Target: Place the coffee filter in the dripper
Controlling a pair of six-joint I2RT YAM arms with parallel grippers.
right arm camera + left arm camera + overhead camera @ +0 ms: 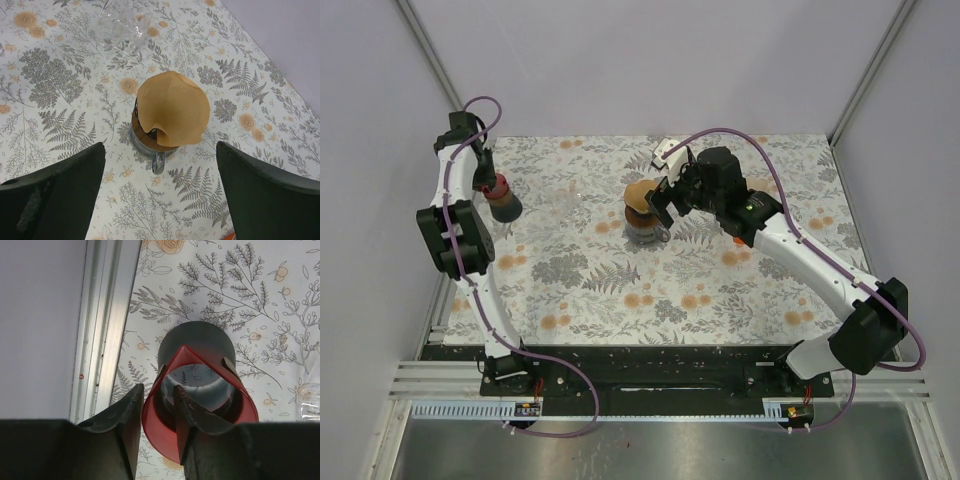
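Now | coffee filter: tan, domed, atop dripper | right jaws apart | left jaws astride red funnel, grip unclear

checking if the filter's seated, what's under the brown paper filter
The filter sits over a glass vessel with a dark collar and small handle, standing on the patterned table. The filter hides the vessel's mouth and inside, so how deep it sits cannot be seen.

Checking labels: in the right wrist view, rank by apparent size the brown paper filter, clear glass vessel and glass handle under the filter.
1. brown paper filter
2. clear glass vessel, cropped at the top edge, farther away, so unsure
3. glass handle
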